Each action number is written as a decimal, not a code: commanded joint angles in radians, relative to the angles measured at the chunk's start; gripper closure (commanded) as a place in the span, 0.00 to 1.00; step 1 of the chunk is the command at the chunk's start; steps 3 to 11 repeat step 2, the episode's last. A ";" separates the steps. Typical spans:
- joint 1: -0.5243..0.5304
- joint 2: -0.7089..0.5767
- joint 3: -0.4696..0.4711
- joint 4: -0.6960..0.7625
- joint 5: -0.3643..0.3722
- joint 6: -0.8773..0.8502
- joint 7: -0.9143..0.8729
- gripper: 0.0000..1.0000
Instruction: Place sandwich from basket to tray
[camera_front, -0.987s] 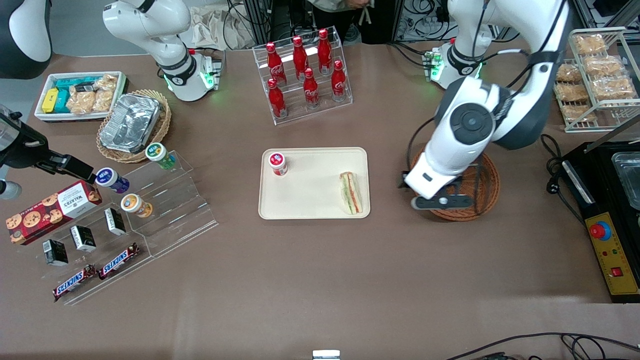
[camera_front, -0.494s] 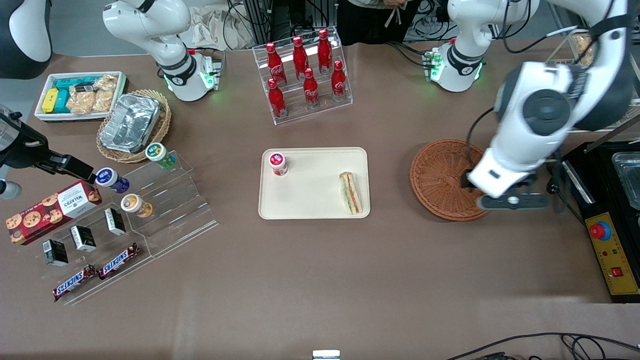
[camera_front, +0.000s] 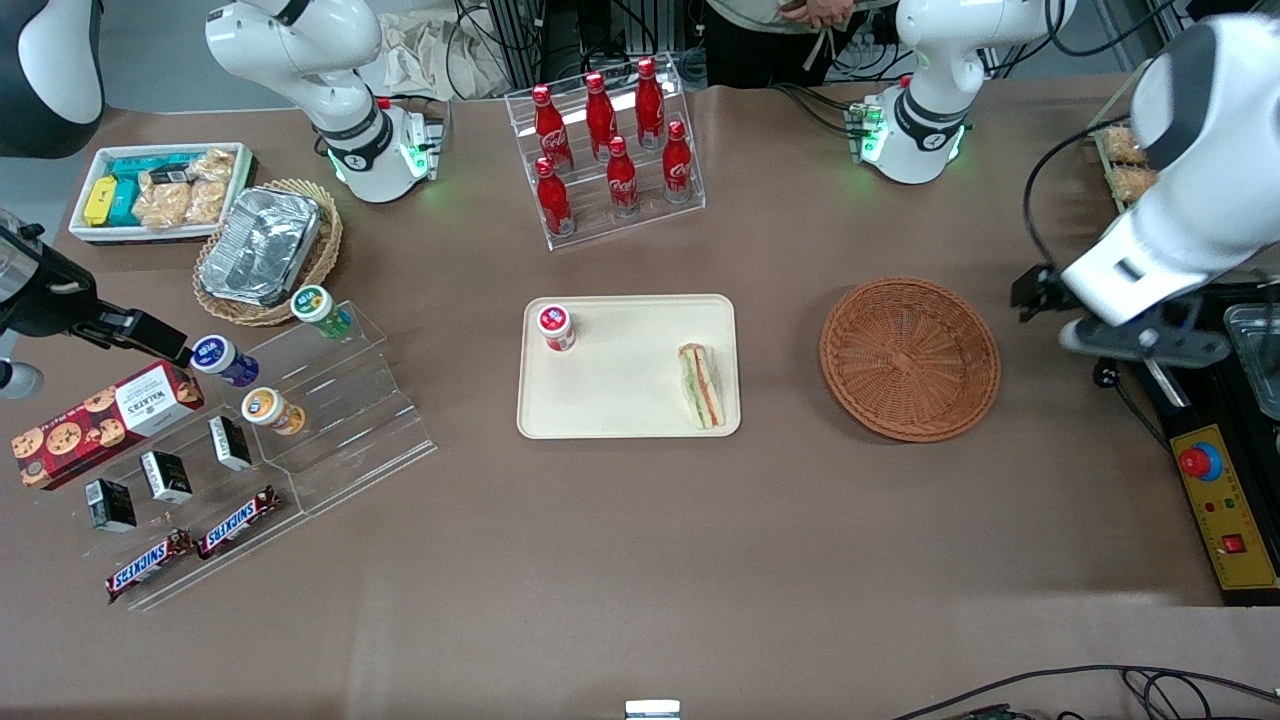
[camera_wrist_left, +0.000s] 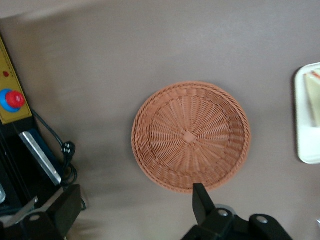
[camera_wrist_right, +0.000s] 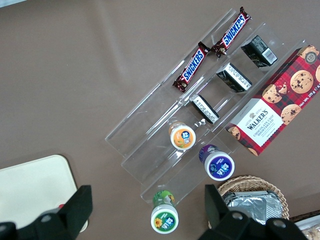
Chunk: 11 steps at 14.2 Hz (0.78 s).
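Sandwich (camera_front: 702, 386): laid on the cream tray (camera_front: 627, 410), at the rim nearest the basket. Red-capped jar (camera_front: 556, 327): stood upright on the same tray, well apart from the sandwich. Wicker basket (camera_front: 909, 357): set beside the tray, nothing seen inside. Gripper (camera_wrist_left: 135, 212): held above the table toward the working arm's end; fingers (camera_wrist_left: 201, 202) spread wide, nothing between them.

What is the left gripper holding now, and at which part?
Nothing. The gripper is open and empty, above the table beside the basket; the sandwich lies on the tray.
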<state>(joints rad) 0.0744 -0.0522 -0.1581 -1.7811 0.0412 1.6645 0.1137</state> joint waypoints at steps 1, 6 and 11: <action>-0.039 -0.110 0.081 -0.012 -0.060 -0.087 0.064 0.01; -0.065 -0.141 0.116 -0.012 -0.060 -0.106 0.063 0.01; -0.065 -0.141 0.116 -0.012 -0.060 -0.106 0.063 0.01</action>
